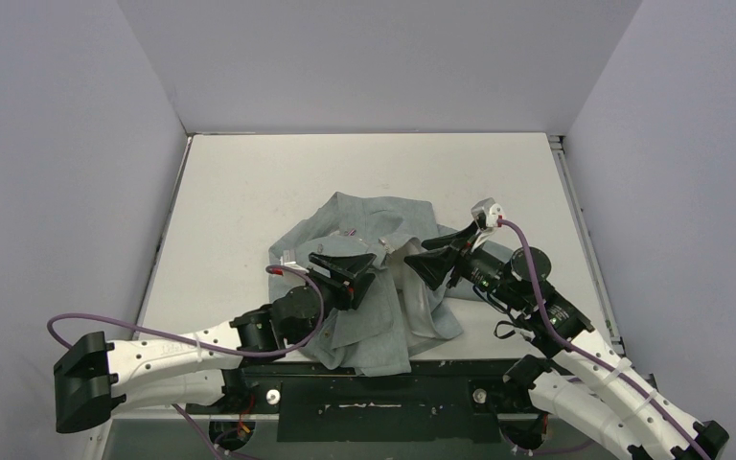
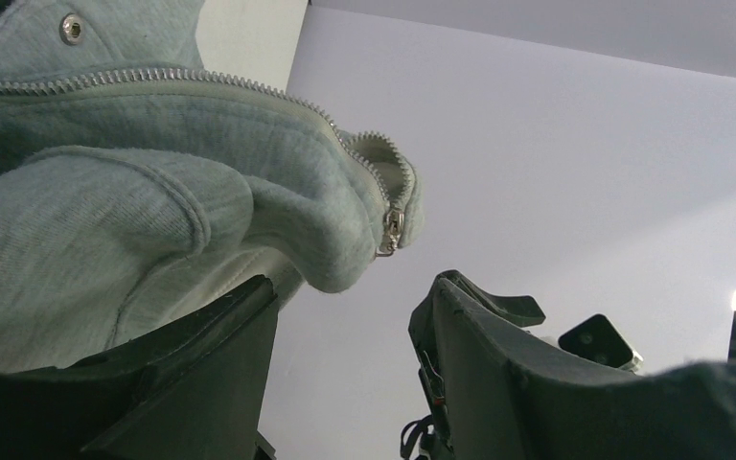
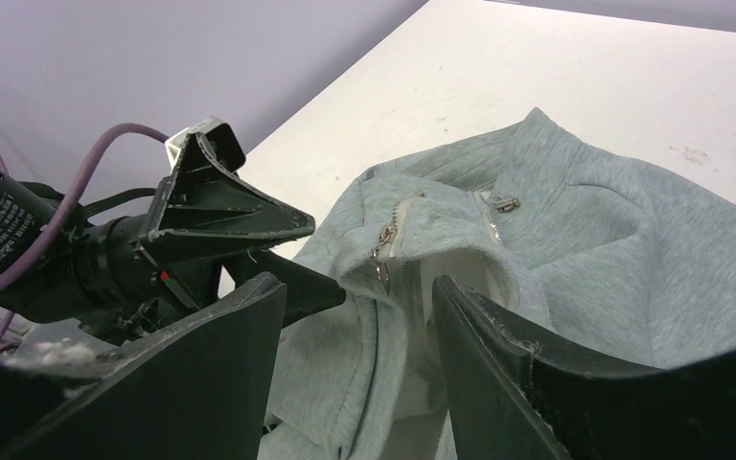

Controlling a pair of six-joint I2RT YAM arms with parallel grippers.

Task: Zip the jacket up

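Note:
The grey jacket [image 1: 345,218] lies crumpled in the middle of the table, its front open. My left gripper [image 1: 364,264] is at its near left and stands open. In the left wrist view a fold with the zipper teeth [image 2: 201,79] and a metal zipper pull [image 2: 390,230] hangs above the open gap, and cloth lies behind the left finger [image 2: 201,364]. My right gripper [image 3: 350,287] is open and stops short of the jacket's [image 3: 613,249] zipper edge. A dangling pull [image 3: 381,273] hangs just beyond its fingertips. The left gripper [image 3: 240,216] shows close beside it.
The white table [image 1: 249,187] is walled by pale panels on three sides. A purple cable [image 1: 527,259] loops over the right arm and another [image 1: 67,331] trails from the left arm. A dark strip [image 1: 383,383] runs along the near edge between the arm bases.

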